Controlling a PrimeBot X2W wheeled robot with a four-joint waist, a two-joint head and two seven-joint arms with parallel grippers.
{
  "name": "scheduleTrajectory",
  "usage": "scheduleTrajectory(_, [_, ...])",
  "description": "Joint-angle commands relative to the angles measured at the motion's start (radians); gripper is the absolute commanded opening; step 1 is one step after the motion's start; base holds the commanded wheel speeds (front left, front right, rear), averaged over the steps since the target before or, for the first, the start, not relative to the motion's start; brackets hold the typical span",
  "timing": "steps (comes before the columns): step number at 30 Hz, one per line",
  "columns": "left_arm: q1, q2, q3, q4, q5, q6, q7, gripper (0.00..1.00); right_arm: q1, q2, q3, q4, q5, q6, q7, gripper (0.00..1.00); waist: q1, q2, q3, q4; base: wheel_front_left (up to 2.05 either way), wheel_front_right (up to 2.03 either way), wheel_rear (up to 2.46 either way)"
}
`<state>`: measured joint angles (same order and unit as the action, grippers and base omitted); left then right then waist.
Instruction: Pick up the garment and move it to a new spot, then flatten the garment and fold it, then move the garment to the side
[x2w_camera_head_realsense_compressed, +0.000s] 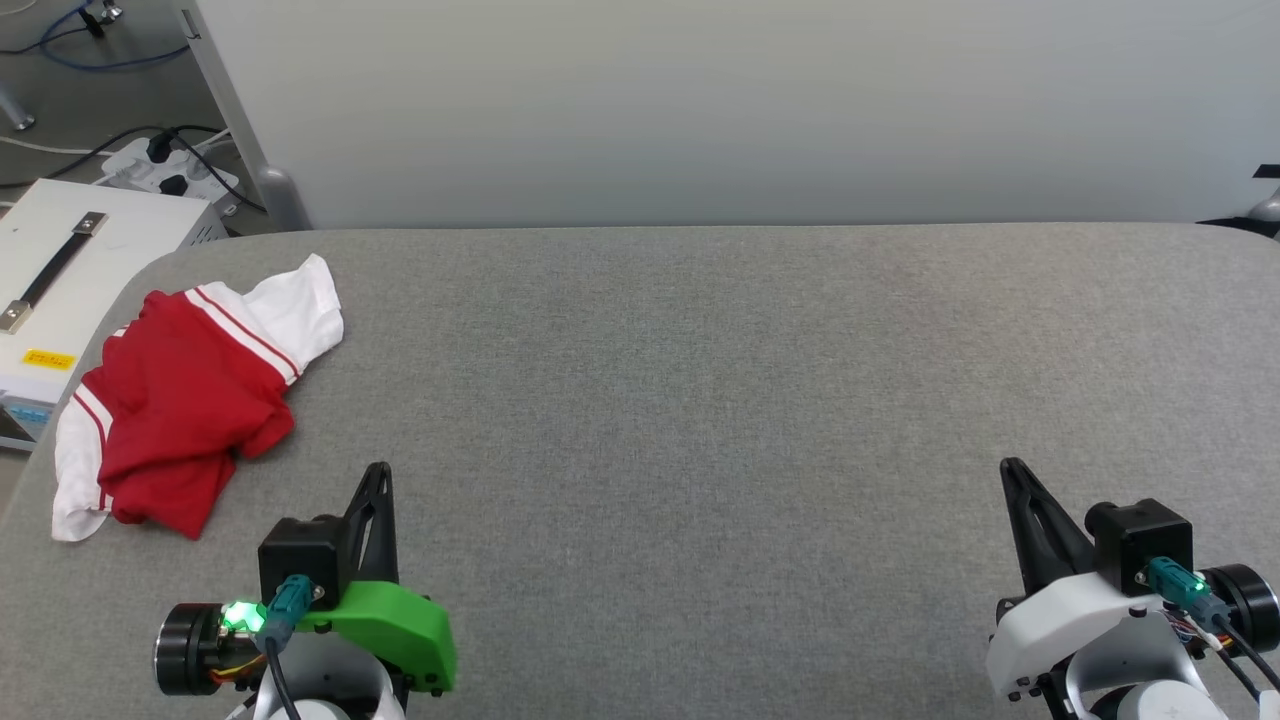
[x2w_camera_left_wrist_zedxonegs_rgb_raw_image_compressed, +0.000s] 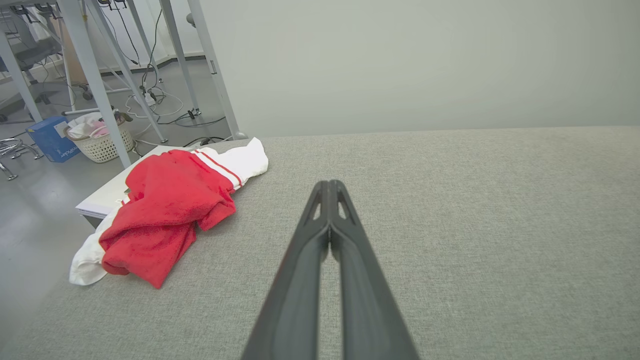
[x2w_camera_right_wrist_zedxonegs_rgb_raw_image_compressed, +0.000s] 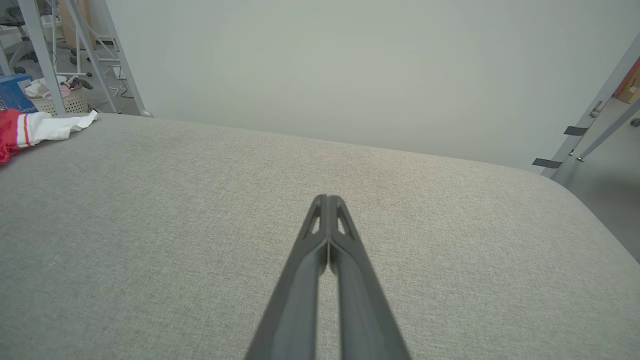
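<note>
Both end effectors clenched, empty: left end effector (x2w_camera_head_realsense_compressed: 379, 472) over near-left worktop (x2w_camera_head_realsense_compressed: 700, 380), right end effector (x2w_camera_head_realsense_compressed: 1008, 466) near-right. Garment (x2w_camera_head_realsense_compressed: 190, 400) lies crumpled at worktop's left edge, ahead and left of left end effector, not touching; long axis diagonal, white sleeve at far end. Left arm much nearer, so likely its pick

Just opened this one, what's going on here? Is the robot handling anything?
Nothing is being handled at this moment. The red and white garment lies bunched up, not folded, near the left edge of the grey padded table. The left tool and the right tool sit low at the near side, each with its fingers shut on nothing and apart from the cloth. The left tool is the closer one to the garment.
</note>
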<state>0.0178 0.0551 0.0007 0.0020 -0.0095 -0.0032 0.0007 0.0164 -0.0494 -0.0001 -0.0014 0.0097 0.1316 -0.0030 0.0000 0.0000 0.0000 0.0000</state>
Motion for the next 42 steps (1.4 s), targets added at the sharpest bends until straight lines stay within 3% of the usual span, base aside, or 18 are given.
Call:
scheduleTrajectory(1, [-0.018, -0.005, -0.001, -0.002, 0.009, 0.003, -0.001, 0.00, -0.016, -0.001, 0.000, 0.001, -0.010, -0.001, 0.003, 0.00, 0.0000, 0.0000, 0.000, 0.000, 0.00, 0.00, 0.00])
scheduleTrajectory(37, [-0.018, -0.005, -0.001, -0.002, 0.009, 0.003, -0.001, 0.00, -0.016, -0.001, 0.000, 0.001, -0.010, -0.001, 0.003, 0.00, 0.0000, 0.0000, 0.000, 0.000, 0.00, 0.00, 0.00])
scheduleTrajectory(38, [0.000, 0.000, 0.000, 0.000, 0.000, 0.000, 0.000, 1.00, 0.000, 0.000, 0.000, 0.000, 0.000, 0.000, 0.000, 1.00, 0.0000, 0.0000, 0.000, 0.000, 0.00, 0.00, 0.00])
scheduleTrajectory(42, [0.001, 0.000, 0.000, 0.000, -0.002, 0.001, -0.003, 1.00, 0.000, 0.000, -0.001, 0.000, 0.003, 0.000, -0.003, 1.00, 0.0000, 0.0000, 0.000, 0.000, 0.00, 0.00, 0.00])
